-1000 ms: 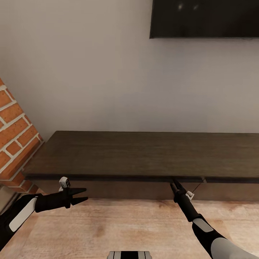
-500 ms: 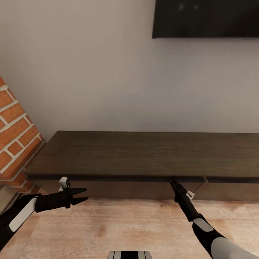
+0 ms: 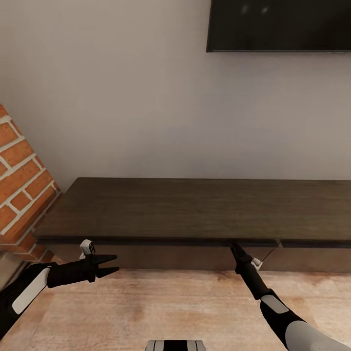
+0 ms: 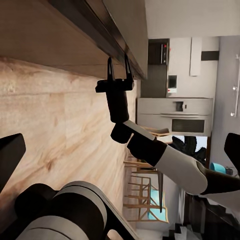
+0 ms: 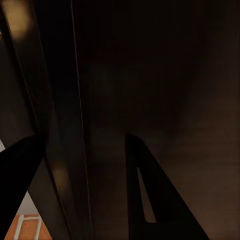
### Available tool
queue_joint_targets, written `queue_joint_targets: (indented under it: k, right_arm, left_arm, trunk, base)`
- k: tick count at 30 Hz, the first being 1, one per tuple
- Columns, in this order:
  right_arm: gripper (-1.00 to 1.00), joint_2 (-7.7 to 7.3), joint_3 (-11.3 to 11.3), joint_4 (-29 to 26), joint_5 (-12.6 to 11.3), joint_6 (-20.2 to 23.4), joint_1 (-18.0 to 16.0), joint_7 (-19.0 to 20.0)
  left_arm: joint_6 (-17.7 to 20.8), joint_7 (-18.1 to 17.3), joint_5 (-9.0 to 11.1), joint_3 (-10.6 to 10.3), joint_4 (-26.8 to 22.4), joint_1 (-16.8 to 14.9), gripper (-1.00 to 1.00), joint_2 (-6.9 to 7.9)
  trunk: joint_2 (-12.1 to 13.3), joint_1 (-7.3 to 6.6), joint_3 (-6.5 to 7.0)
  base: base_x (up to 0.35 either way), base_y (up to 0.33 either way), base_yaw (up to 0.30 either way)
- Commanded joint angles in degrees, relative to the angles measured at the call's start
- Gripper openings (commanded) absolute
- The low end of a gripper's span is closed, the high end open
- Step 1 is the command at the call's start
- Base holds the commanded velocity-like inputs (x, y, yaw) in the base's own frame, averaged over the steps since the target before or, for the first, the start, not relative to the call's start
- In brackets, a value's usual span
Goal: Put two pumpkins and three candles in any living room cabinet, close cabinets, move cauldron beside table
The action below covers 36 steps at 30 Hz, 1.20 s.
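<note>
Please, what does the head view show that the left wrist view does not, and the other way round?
Head view: the dark screen on the wall and the brick wall. Left wrist view: a kitchen with an oven and chairs far behind. Both: the cabinet, the wooden floor, the open left claw, and the open right claw at the cabinet's front edge.

The long dark cabinet (image 3: 195,209) stands on the pale wood floor (image 3: 170,307).
</note>
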Motion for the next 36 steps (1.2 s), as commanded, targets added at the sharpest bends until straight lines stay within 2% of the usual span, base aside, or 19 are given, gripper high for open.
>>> queue_joint_targets:
  k: [1,11,36]
  right_arm:
    - [-1.00,-0.03,0.62,0.12,-0.44,0.30,-0.07,0.06]
    - [-1.00,-0.03,0.62,0.12,-0.44,0.30,-0.08,0.06]
    - [-1.00,-0.03,0.63,0.21,-0.53,0.30,-0.07,0.06]
  left_arm:
    - [0.32,-0.11,0.25,-0.20,0.04,-0.07,1.00,0.02]
    - [0.32,-0.11,0.24,-0.28,0.04,-0.07,1.00,-0.03]
    - [0.32,-0.11,0.16,-0.28,0.04,-0.07,1.00,-0.03]
  trunk:
    - [-0.01,-0.01,-0.04]
    - [0.07,-0.16,1.29]
    - [0.07,-0.16,1.29]
  base:
    - [0.000,0.000,0.000]
    - [0.000,0.000,0.000]
    - [-0.015,0.000,0.000]
